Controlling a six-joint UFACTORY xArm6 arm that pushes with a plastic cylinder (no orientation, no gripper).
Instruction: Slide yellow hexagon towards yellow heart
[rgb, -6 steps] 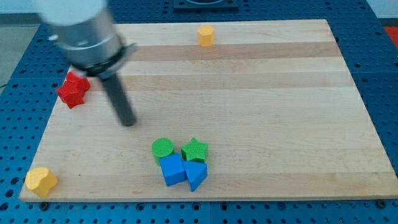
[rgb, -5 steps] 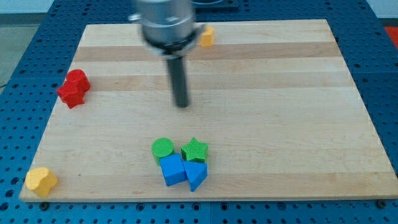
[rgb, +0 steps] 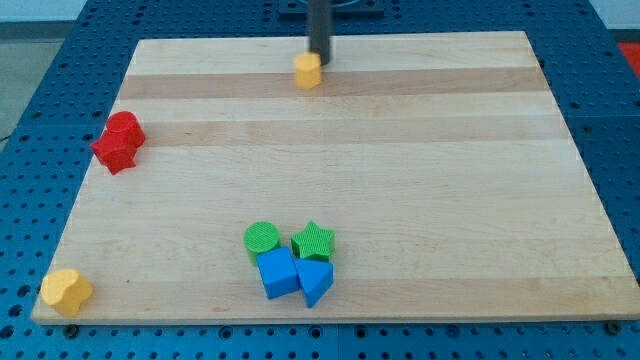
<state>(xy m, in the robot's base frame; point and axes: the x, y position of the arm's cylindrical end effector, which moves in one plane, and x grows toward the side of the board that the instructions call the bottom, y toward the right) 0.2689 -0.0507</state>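
Yellow hexagon (rgb: 308, 70) sits near the board's 12 o'clock edge, with my tip (rgb: 319, 57) touching it at its 1 o'clock side; the rod holds nothing, only presses. Judged step: push just begun, and the next move calls for a long drive toward 7 o'clock to the yellow heart (rgb: 66, 291) at the far corner. Count: two yellow, two red (rgb: 118, 142), two green (rgb: 262, 238), two blue (rgb: 278, 272).
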